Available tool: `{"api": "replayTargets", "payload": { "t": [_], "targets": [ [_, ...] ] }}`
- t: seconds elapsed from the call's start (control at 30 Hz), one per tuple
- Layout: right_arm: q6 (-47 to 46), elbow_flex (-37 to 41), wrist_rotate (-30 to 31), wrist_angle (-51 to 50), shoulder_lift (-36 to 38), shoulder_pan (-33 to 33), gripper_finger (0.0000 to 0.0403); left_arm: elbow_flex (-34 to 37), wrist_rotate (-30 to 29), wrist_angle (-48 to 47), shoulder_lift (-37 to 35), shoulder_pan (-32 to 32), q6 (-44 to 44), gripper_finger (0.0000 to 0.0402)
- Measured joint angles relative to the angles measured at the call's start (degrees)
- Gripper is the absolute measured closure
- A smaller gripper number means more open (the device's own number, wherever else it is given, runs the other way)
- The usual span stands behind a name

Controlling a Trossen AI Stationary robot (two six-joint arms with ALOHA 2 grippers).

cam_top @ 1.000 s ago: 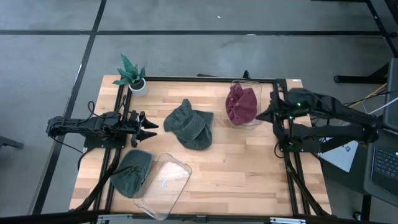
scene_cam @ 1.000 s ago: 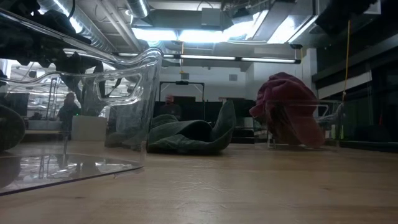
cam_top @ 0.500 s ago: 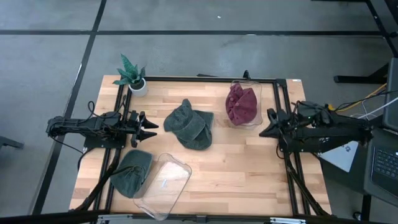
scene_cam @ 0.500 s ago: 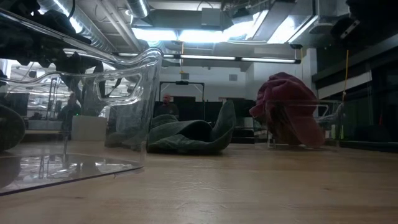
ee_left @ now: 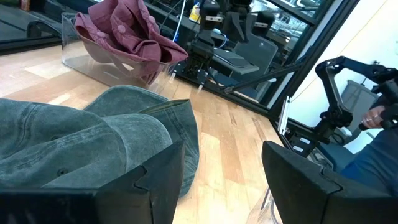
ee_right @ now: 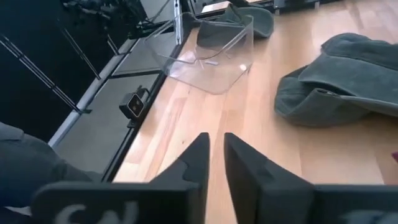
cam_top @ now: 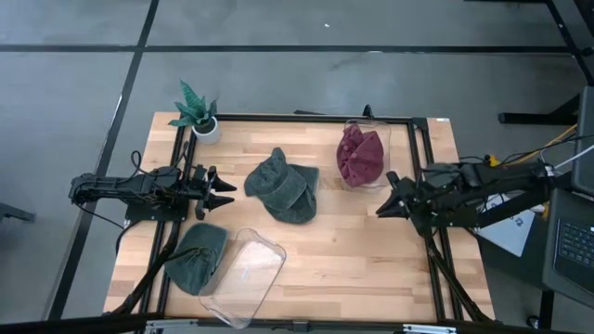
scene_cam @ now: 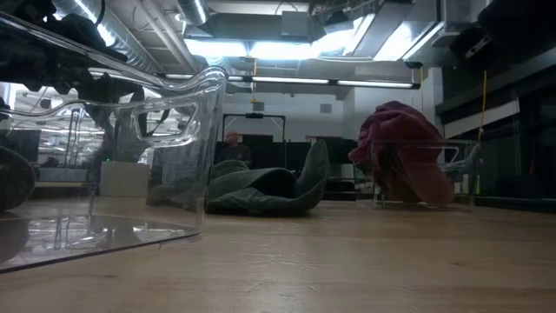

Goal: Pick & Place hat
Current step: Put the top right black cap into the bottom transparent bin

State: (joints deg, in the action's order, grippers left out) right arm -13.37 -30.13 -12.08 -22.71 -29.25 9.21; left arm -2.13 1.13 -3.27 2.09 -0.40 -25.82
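A grey-green hat [cam_top: 283, 186] lies crumpled on the middle of the wooden table, also seen in the low view [scene_cam: 269, 187]. A maroon hat [cam_top: 360, 155] sits in a clear bin [cam_top: 382, 139] at the far right. A second green hat [cam_top: 197, 258] lies at the near left beside an upright clear bin [cam_top: 246, 274]. My left gripper [cam_top: 225, 192] waits open at the table's left, pointing level at the middle hat [ee_left: 93, 143]. My right gripper [cam_top: 382, 206] hangs right of that hat, near the maroon hat's bin, its fingers [ee_right: 216, 155] a narrow gap apart with nothing between them.
A small potted plant [cam_top: 197, 113] stands at the far left corner. A black metal frame [cam_top: 422, 176] runs along the table's sides. Bare wood [cam_top: 362, 250] lies between the middle hat and the near right corner. People show in the room beyond the table.
My right gripper has swung from beside the maroon hat's bin toward the near edge and a little toward the table's middle, sinking and tipping its fingers downward. The hats and bins have kept still.
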Motion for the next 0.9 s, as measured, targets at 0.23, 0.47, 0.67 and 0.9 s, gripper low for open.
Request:
{"api": "replayTargets", "payload": {
  "t": [0.23, 0.47, 0.67, 0.9],
  "targets": [
    [-2.58, 0.0, 6.81, 7.38, -8.8, 4.18, 0.0276, 0.0, -0.01, 0.0, 0.0, 0.0, 0.0, 0.0192],
    [-12.21, -1.4, 8.08, 15.63, -21.13, 5.9, 0.0233, 0.0, -0.02, 0.0, 0.0, 0.01, 0.01, 0.0192],
    [-14.4, -5.0, 12.88, 16.03, -31.31, 5.93, 0.022, 0.0, -0.02, 0.0, 0.0, 0.0, 0.01, 0.0192],
    [-21.07, -11.57, 20.93, 16.31, -45.51, 5.93, 0.0219, 0.0, -0.02, 0.0, 0.0, 0.01, 0.0, 0.0192]
  ]
}}
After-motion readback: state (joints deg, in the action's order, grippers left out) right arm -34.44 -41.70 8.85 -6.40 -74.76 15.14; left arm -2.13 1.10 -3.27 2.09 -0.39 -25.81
